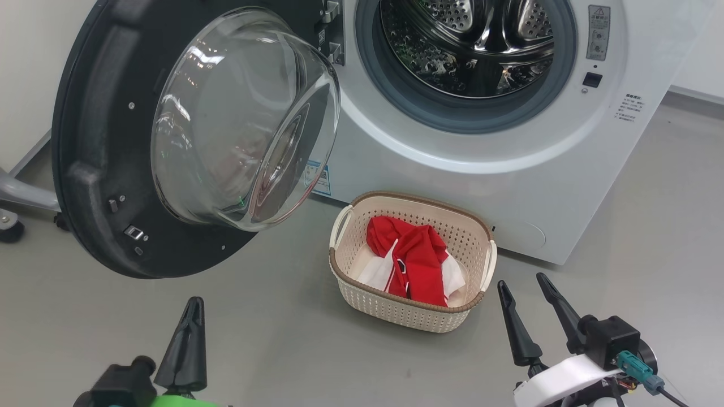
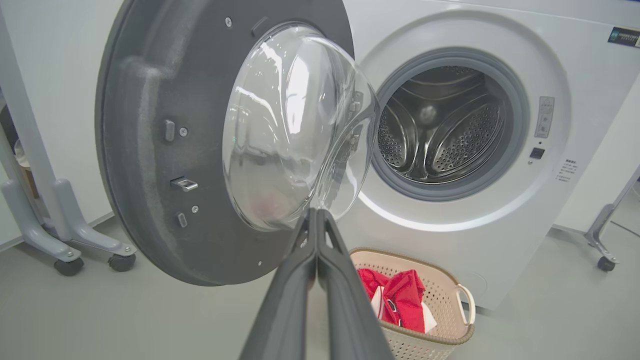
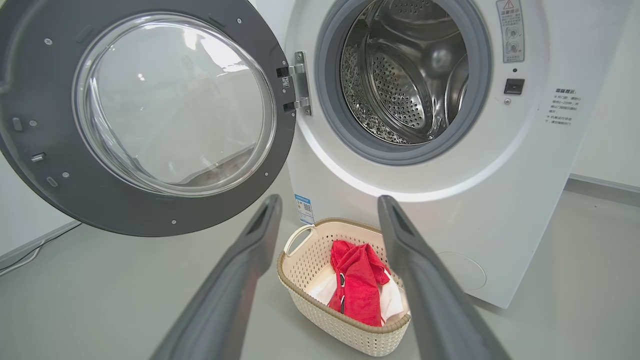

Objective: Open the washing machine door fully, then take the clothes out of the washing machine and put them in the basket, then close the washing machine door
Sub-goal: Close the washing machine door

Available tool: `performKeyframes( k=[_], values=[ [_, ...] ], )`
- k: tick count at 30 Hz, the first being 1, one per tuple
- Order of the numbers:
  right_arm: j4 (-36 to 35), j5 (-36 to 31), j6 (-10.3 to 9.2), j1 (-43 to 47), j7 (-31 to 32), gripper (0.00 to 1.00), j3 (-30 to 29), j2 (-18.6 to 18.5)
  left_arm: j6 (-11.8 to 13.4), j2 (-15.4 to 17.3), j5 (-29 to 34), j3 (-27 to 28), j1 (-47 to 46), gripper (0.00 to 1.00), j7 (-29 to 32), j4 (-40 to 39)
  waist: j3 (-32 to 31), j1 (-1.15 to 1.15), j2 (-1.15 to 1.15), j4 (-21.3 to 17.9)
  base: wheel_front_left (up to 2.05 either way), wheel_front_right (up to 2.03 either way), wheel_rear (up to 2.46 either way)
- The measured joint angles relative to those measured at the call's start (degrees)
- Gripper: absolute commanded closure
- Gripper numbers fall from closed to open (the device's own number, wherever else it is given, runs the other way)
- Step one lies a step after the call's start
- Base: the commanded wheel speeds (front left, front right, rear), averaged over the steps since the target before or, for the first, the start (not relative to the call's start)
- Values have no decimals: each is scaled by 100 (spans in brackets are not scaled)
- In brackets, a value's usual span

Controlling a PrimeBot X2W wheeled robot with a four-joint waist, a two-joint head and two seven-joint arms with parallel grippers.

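I see clothes (image 1: 413, 260) in the basket (image 1: 418, 199); door (image 1: 90, 169) at ten o'clock awaits closing. Left claw (image 1: 195, 302) pressed together, right claw (image 1: 520, 281) spread.

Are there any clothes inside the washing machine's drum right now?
No, the steel drum looks bare in the right wrist view, and the red clothes lie in the cream basket.

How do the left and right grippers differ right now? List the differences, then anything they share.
The left gripper is shut, fingers pressed together; the right gripper is open, fingers spread. In the head view the left gripper shows below the washing machine door; the right gripper shows beside the basket. The left gripper's mount looks green, the right gripper's white. Both have long dark fingers and hold nothing.
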Motion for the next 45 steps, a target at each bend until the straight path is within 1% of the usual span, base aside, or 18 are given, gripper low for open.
performKeyframes(
  k=[3, 4, 5, 8, 11, 14, 17, 20, 24, 26, 28, 30, 34, 37, 41, 45],
  values=[
    [-2, 0, -1, 1, 0, 0, 0, 0, -180, -18, -736, 97, -5, 100, -46, -207, 3, 0, 0, 5, 0, 0, 0],
    [-2, 0, -1, 1, 0, 0, 0, 0, -180, -18, -736, 97, -5, 100, -46, -207, 3, 0, 0, 5, 0, 0, 0],
    [-3, 0, -8, 1, 0, 0, 0, 0, -253, -26, -1061, 157, -11, 100, -49, -289, 5, 0, 0, 8, 0, 0, 0],
    [-4, -7, -27, 1, 0, 0, 0, 0, -420, -31, -1783, 331, -76, 100, -76, -545, 9, 0, 0, 14, 0, 0, 0],
    [-16, -9, -51, 1, 0, 0, -1, 0, -632, -35, -2737, 500, -249, 100, -111, -831, 26, 0, 0, 17, 0, 0, 0],
    [-38, -9, -51, 0, 0, 0, -1, 0, -757, -37, -3717, 600, -502, 100, -156, -1158, 69, 0, 0, 14, 0, 0, 0],
    [-51, -21, -52, -1, 0, 0, -3, 0, -805, -49, -4236, 727, -795, 100, -177, -1451, 120, 0, 0, 11, 0, 0, 0],
    [-53, -30, -52, -7, 0, 0, 1, 0, -849, -63, -4497, 1059, -1082, 100, -187, -1667, 179, 0, 0, -1, 0, 0, 0],
    [-64, -91, -52, -12, 0, 0, 2, 0, -849, -38, -4715, 1622, -1425, 100, -187, -1838, 260, 0, 0, -35, 0, 0, 0],
    [-71, -129, -52, -19, 0, 0, 1, -5, -846, 155, -4726, 1922, -1560, 100, -155, -1795, 312, 0, 0, -57, 0, 0, 0],
    [-79, -136, -52, -46, 0, 0, 1, -9, -839, 335, -4930, 2214, -1697, 100, -70, -1696, 368, 0, 0, -82, 0, 0, 0],
    [-98, -152, -52, -95, 0, 0, -2, -15, -777, 526, -5096, 2451, -1814, 100, 46, -1492, 428, 0, 0, -113, 0, 0, 0],
    [-132, -172, -52, -158, 0, 0, -26, -53, -606, 764, -5679, 2820, -2021, 100, 382, -954, 553, 0, 0, -183, 0, 0, 0],
    [-135, -189, -51, -213, 0, 0, -35, -98, -491, 949, -6133, 2985, -2134, 100, 704, -511, 653, 0, 0, -239, 0, 0, 0],
    [-141, -209, -48, -288, 0, 0, -29, -112, -305, 1200, -6516, 3077, -2173, 100, 1148, 91, 773, 0, 0, -332, 0, 0, 0],
    [-146, -214, -42, -355, 0, 0, -49, -141, -144, 1299, -6820, 3072, -2269, 100, 1527, 593, 877, 0, 0, -416, 0, 0, 0]
  ],
)
